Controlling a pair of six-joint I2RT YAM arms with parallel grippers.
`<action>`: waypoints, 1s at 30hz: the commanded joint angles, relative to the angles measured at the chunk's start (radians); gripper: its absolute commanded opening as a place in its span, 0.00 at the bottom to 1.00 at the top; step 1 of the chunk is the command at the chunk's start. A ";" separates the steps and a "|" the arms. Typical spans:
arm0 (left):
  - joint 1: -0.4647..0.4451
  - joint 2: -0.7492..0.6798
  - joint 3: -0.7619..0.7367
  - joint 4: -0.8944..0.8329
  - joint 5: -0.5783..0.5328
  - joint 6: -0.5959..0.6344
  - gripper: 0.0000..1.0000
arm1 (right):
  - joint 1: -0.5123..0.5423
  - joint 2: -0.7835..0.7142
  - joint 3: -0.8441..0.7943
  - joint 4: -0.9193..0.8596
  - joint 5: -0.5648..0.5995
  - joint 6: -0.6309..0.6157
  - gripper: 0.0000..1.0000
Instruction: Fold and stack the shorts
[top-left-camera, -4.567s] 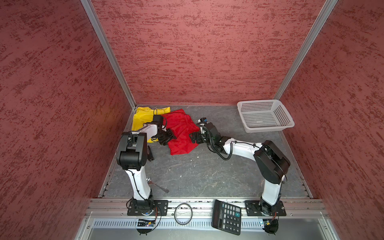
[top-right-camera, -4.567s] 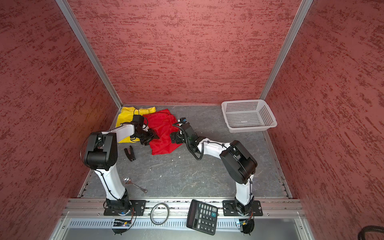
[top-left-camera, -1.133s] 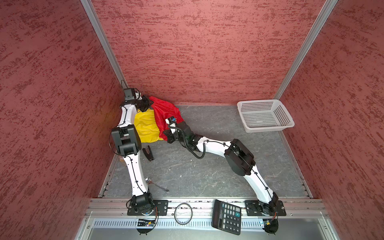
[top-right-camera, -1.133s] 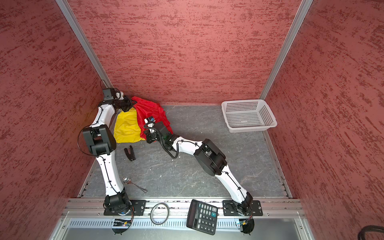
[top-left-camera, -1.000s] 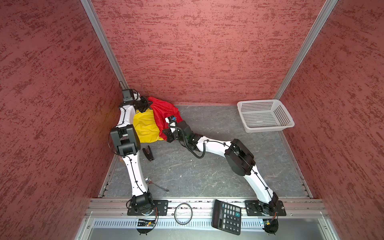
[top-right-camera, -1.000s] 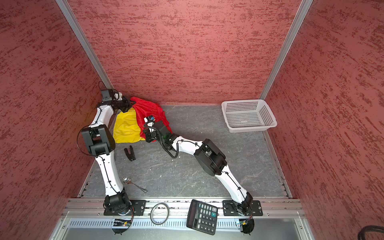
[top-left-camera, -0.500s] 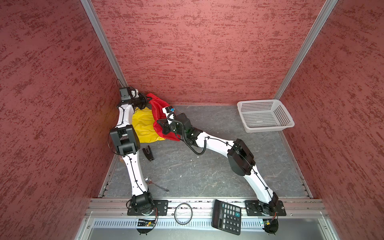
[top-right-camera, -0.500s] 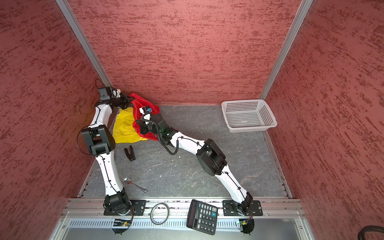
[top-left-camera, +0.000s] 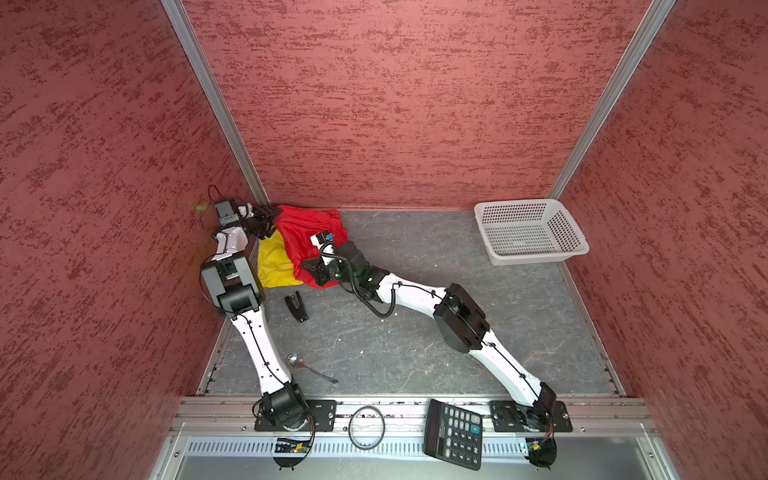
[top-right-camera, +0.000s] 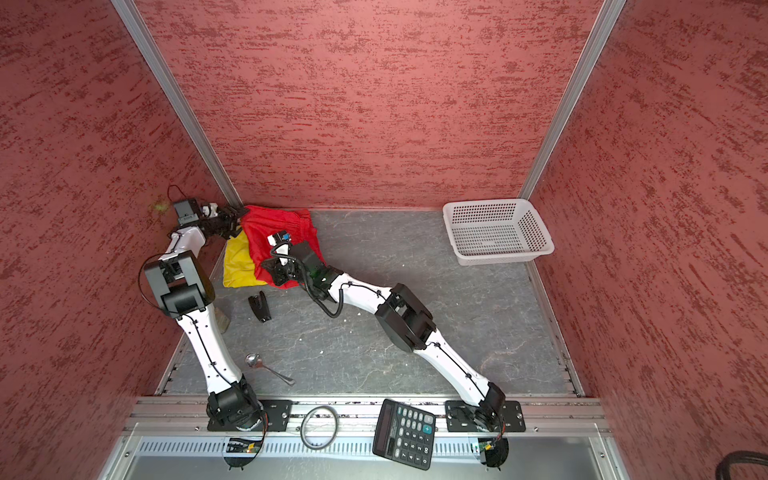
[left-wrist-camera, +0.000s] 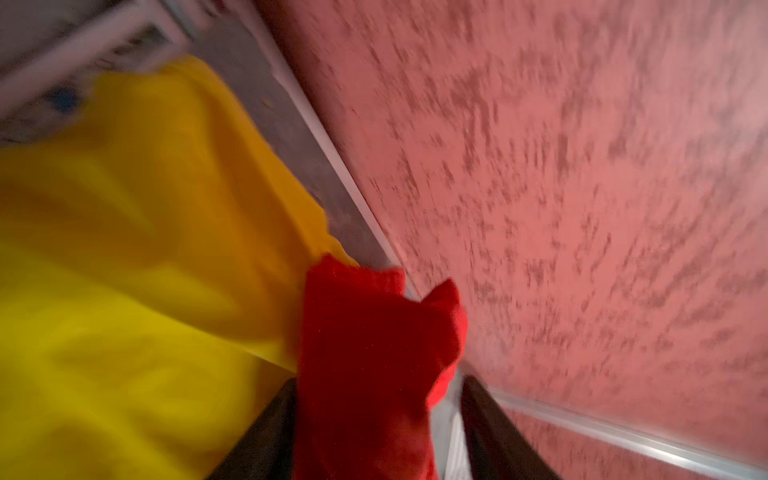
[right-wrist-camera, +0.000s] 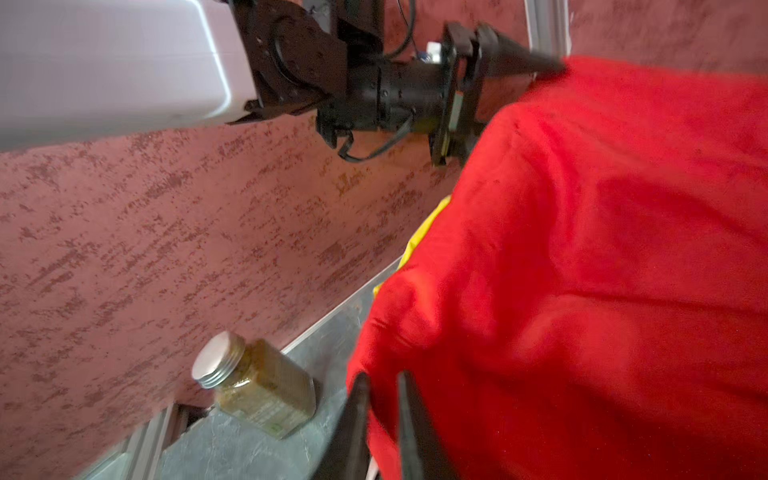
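Note:
The red shorts (top-left-camera: 307, 224) (top-right-camera: 274, 226) lie draped over the yellow shorts (top-left-camera: 274, 266) (top-right-camera: 237, 266) in the far left corner in both top views. My left gripper (top-left-camera: 268, 216) (left-wrist-camera: 378, 386) is at the corner post with its jaws wide apart. A corner of the red shorts (left-wrist-camera: 365, 332) hangs between them, clear of one finger, beside the yellow shorts (left-wrist-camera: 124, 249). My right gripper (top-left-camera: 313, 272) (right-wrist-camera: 382, 382) sits at the near edge of the red shorts (right-wrist-camera: 602, 249), jaws slightly parted, with red cloth in the gap.
A white perforated basket (top-left-camera: 536, 257) stands at the back right. A glass jar (right-wrist-camera: 262, 386) stands by the left wall near my left arm. A black clip (top-left-camera: 297, 305) and a spoon (top-left-camera: 307, 368) lie on the floor; a calculator (top-left-camera: 455, 432) and a ring (top-left-camera: 365, 428) rest on the front rail.
Both arms carried the red shorts left over the yellow pair. In the last half second both sets of jaws have parted and the red cloth has settled lower.

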 joint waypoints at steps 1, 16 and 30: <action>0.017 -0.007 -0.029 0.094 -0.005 -0.016 0.75 | 0.007 0.030 0.052 -0.009 -0.066 0.050 0.39; -0.062 -0.236 -0.142 -0.022 -0.137 0.064 0.87 | -0.003 -0.147 -0.055 -0.109 0.007 -0.076 0.60; -0.397 -0.801 -0.262 -0.382 -0.878 0.329 1.00 | -0.116 -0.829 -0.773 -0.021 0.241 -0.089 0.99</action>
